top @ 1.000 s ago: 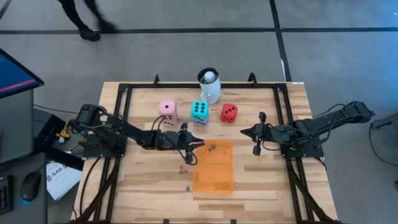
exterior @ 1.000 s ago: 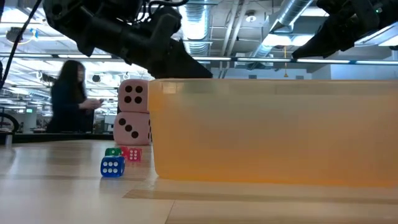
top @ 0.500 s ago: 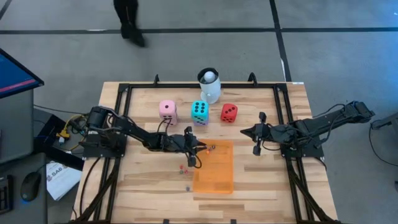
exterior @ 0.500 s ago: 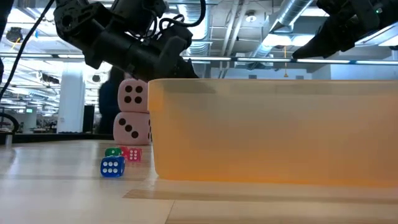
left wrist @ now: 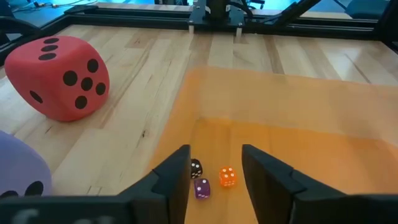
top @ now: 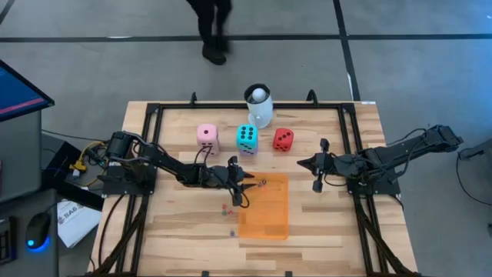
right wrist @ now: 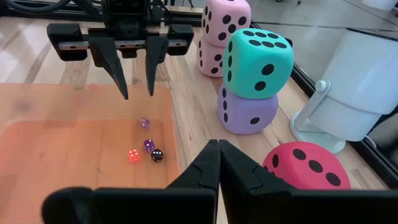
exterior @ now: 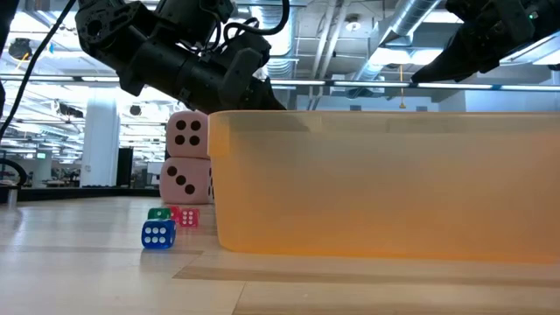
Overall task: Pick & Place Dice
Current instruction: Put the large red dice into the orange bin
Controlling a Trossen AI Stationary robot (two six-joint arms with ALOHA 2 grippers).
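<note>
While parted and empty above the orange tray's (top: 265,208) left rim, left gripper (top: 239,187); inside the tray, just below those fingers (left wrist: 176,180), tiny dice (left wrist: 211,177). Right of the tray, right gripper (top: 317,171), fingers (right wrist: 239,171) pressed together, holding nothing.

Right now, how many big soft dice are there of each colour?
Pink dice: 2
Teal die: 1
Purple die: 1
Red die: 1
Total: 5
</note>
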